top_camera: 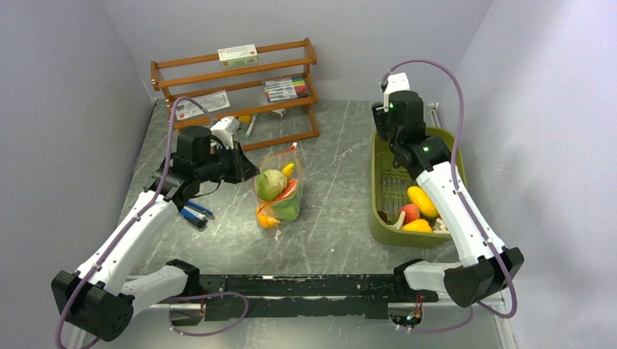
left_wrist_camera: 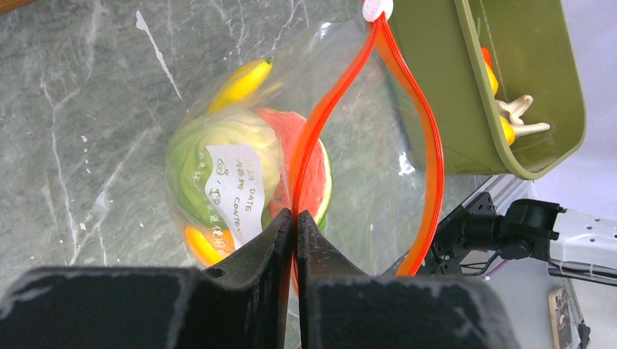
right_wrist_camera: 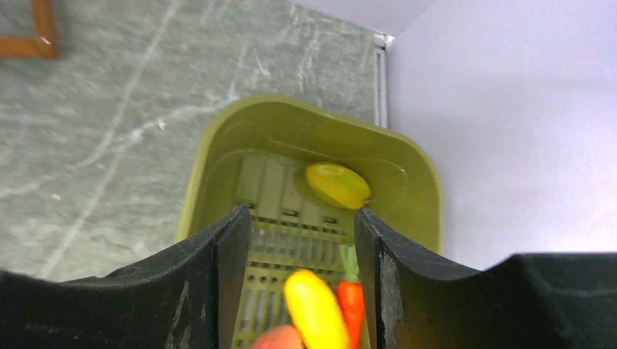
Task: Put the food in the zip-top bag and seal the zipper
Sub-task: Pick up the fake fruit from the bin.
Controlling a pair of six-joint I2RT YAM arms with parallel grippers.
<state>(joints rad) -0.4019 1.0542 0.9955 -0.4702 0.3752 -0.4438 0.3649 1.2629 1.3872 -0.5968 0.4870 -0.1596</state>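
While my left gripper (left_wrist_camera: 295,217) is clamped on the zipper (left_wrist_camera: 313,125), the bag (top_camera: 275,161) stands open on the table (top_camera: 335,145) with food (top_camera: 270,185) inside. My right gripper (right_wrist_camera: 302,214) hangs jaws apart over the green bin (right_wrist_camera: 218,156).

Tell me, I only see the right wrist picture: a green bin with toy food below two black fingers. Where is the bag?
Observer: The bag stands mid-table, left of the bin.
Visitor: Is anything holding it?
Observer: Yes, the left gripper is pinched shut on its zipper.
Visitor: Anything inside?
Observer: A cabbage, a banana and a watermelon slice; the bag's mouth gapes open.
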